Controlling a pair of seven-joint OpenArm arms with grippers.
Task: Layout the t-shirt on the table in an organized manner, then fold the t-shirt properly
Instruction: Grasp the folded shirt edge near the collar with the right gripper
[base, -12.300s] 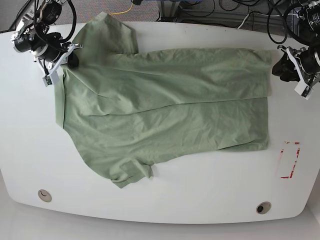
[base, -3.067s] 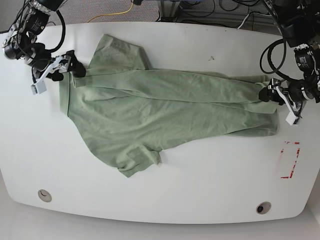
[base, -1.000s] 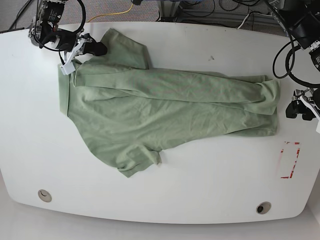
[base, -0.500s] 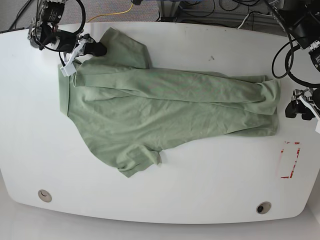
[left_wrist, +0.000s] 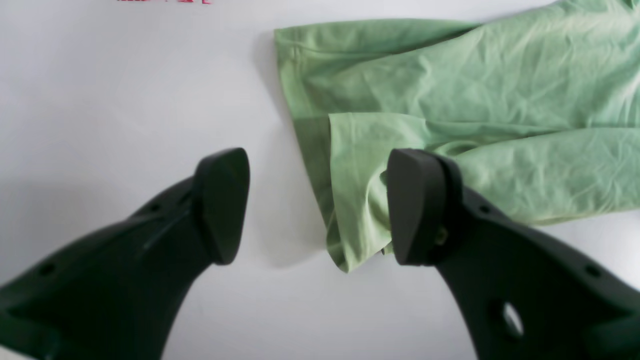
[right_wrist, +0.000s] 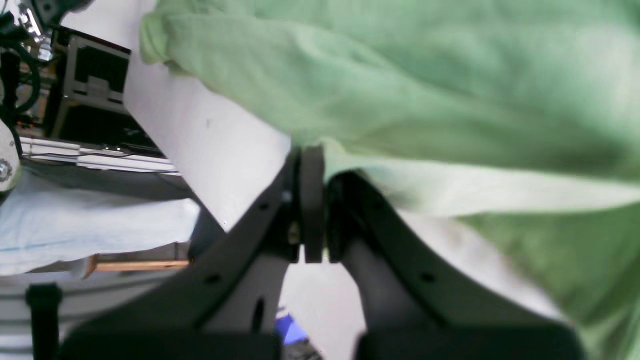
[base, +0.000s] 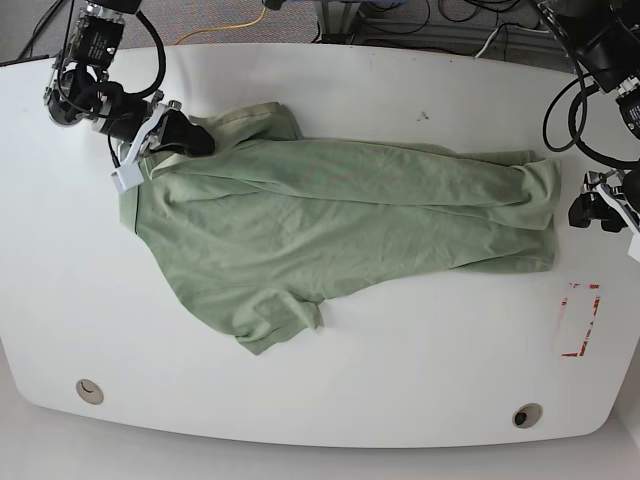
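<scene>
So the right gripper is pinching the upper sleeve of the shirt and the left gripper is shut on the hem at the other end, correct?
Not quite. The left gripper is open, its jaws spread beside the hem of the t-shirt and holding nothing, as the left wrist view shows. The right gripper is indeed pinching the sleeve.

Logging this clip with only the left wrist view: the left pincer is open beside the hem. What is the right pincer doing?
Observer: The right pincer is shut on the shirt, at the far sleeve.
Operator: Is that sleeve flat?
Observer: No, the base view shows it bunched against the body.
Operator: Is my pincer over cloth?
Observer: From above, the left pincer sits just off the hem, over the table.
</scene>
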